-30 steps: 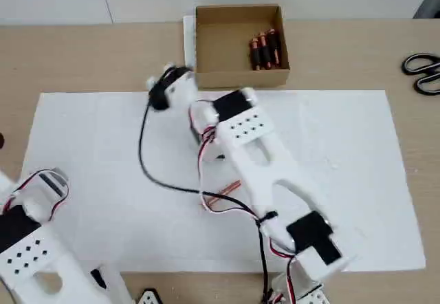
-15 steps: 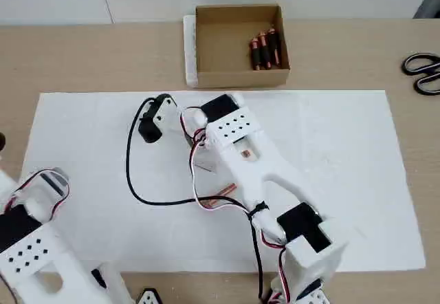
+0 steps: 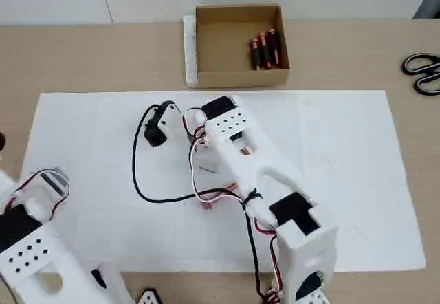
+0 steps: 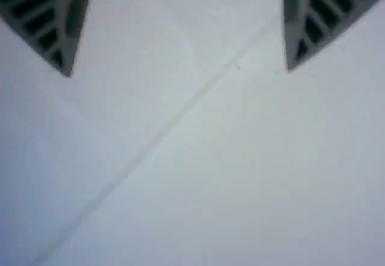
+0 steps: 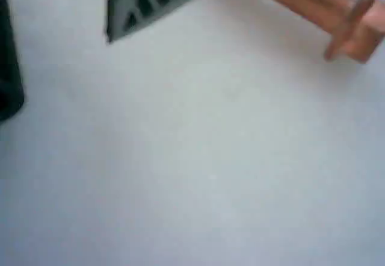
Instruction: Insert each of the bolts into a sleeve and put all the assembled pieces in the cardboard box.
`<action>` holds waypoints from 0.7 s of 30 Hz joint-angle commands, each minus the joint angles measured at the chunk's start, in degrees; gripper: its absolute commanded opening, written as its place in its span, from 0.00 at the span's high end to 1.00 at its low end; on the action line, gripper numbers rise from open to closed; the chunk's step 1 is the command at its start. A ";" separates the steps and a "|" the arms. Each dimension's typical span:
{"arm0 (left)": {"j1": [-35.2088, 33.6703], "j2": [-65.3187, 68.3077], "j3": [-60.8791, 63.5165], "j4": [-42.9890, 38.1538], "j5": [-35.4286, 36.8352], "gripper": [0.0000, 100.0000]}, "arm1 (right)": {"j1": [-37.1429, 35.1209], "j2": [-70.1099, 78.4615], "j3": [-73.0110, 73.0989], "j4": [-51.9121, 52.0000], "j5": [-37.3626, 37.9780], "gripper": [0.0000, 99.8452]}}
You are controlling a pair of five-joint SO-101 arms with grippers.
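Note:
The cardboard box (image 3: 227, 42) stands at the table's far edge with several assembled black-and-copper pieces (image 3: 265, 48) in its right part. My right arm (image 3: 237, 146) stretches over the middle of the white paper, and its body hides its gripper from above. A copper bolt (image 3: 218, 199) lies on the paper beside that arm's cable. In the right wrist view the same bolt (image 5: 319, 7) lies close by one ribbed finger (image 5: 150, 1); my right gripper (image 5: 63, 67) is open and holds nothing. A dark shape (image 5: 9, 55) at the edge is unclear. My left gripper (image 4: 174, 67) hangs open over bare paper.
The white paper sheet (image 3: 357, 153) covers most of the table. Scissors (image 3: 423, 70) lie at the far right edge. A black cable (image 3: 141, 180) loops across the paper left of the right arm. My left arm's body (image 3: 31, 242) sits at the near left corner.
My right arm has drawn back from the box toward the near side and now sits lower over the paper's middle. The left arm has not moved.

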 commanded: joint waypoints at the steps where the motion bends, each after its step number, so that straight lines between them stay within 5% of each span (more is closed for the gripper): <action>1: 0.00 -0.62 -0.31 -1.14 0.18 0.78 | 0.48 1.80 -4.57 -0.13 0.44 0.80; 15: 0.00 -0.62 -0.31 -1.14 0.09 0.78 | 0.48 9.54 -9.58 0.04 0.35 0.80; 21: 0.09 -0.62 -0.31 -1.14 0.09 0.78 | 0.48 9.27 -9.58 0.04 0.00 0.95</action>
